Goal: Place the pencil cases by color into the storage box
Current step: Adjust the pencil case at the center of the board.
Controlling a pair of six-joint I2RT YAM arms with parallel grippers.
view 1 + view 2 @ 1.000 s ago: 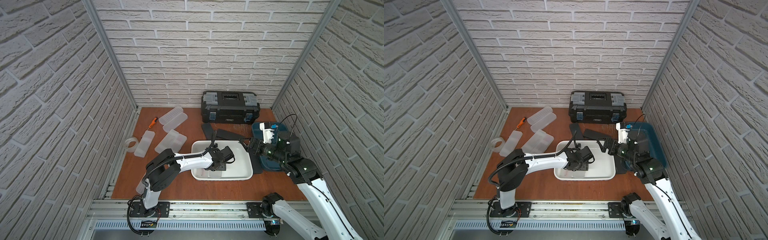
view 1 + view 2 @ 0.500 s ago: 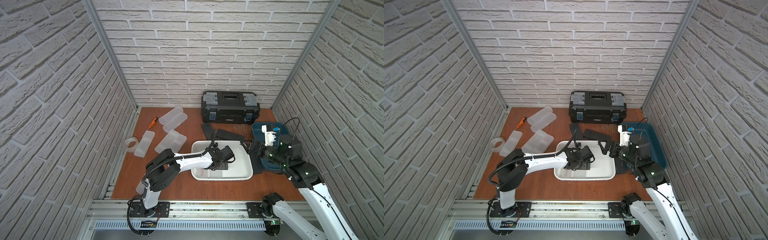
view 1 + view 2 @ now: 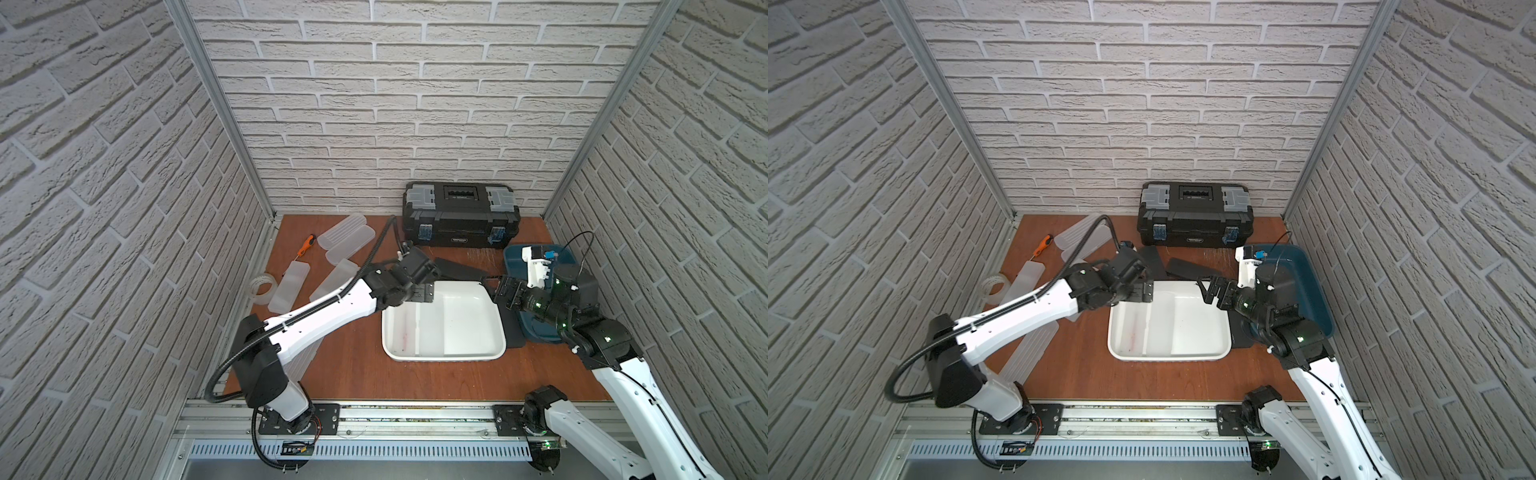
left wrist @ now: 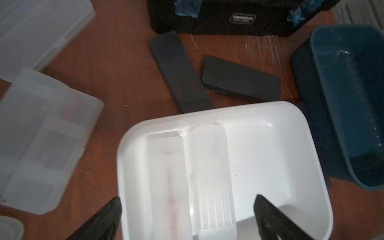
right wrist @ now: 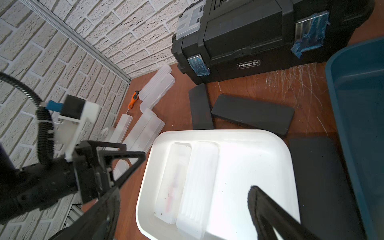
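- Just released: ribbed frosted case (image 5: 197, 187) lies in white bin (image 3: 444, 356), mid-frame; left gripper (image 3: 420, 293) lifted clear, jaws wide, empty.
- Right gripper (image 3: 1209, 291) gapes empty too; black cases (image 4: 241, 83) await.

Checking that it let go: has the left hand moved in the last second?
Yes. The left hand has drawn back from inside the white tub to its far left corner.

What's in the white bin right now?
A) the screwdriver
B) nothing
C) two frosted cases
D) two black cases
C: a smooth frosted case and a ribbed one lie side by side in the white bin; the black cases lie outside it.
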